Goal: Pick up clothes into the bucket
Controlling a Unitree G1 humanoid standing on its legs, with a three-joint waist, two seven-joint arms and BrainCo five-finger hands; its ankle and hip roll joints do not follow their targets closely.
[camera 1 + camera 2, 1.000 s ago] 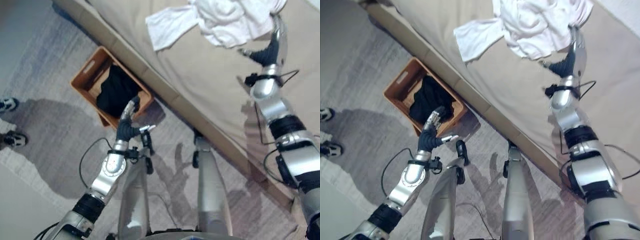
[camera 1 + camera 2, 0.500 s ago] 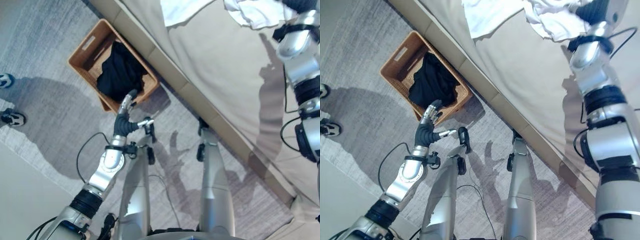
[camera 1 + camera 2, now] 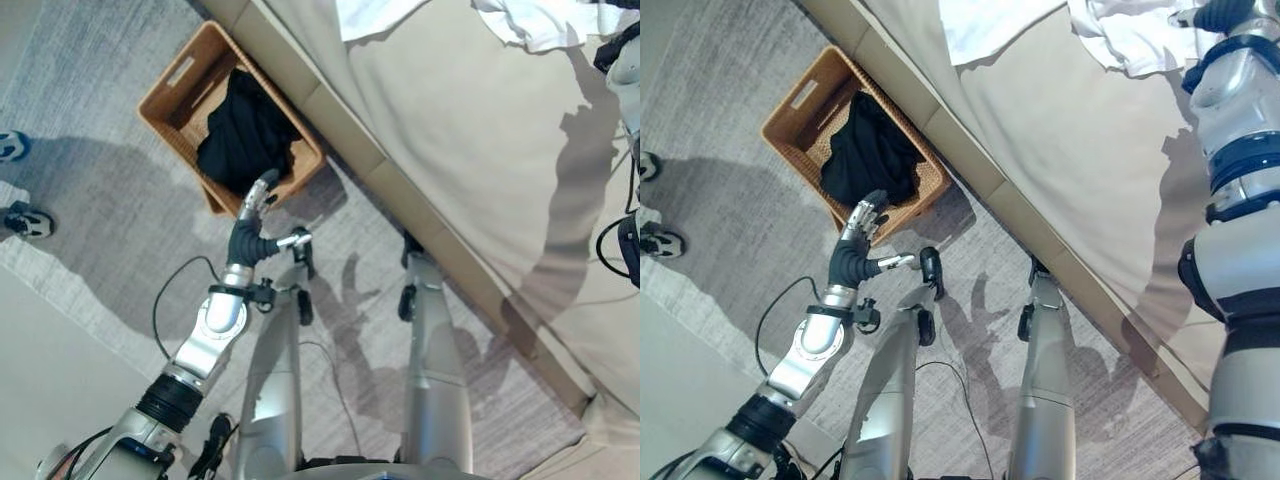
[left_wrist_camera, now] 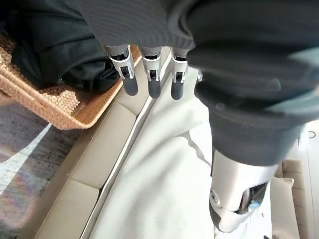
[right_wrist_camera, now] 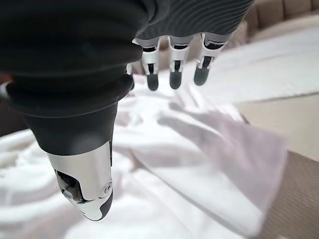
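A woven brown basket [image 3: 165,95] stands on the carpet beside the bed, with a black garment [image 3: 245,135] heaped inside it. My left hand [image 3: 250,232] hovers just in front of the basket's near corner, fingers [image 4: 149,82] straight and holding nothing; past them show the basket's wall [image 4: 55,107] and the black garment [image 4: 45,45]. White clothes [image 3: 990,25] lie crumpled on the bed at the far edge. My right hand [image 3: 1220,15] is over their right end [image 3: 1130,35], fingers [image 5: 172,72] straight above the white cloth [image 5: 199,149], not touching it.
The beige bed [image 3: 470,150] runs diagonally across the right side, its padded edge [image 3: 340,135] close behind the basket. A person's shoes [image 3: 25,222] stand on the grey carpet [image 3: 100,250] at the far left.
The whole picture has shifted, so the camera moved. The left hand stays by the basket's near corner and the right hand stays at the white clothes; nothing was grasped.
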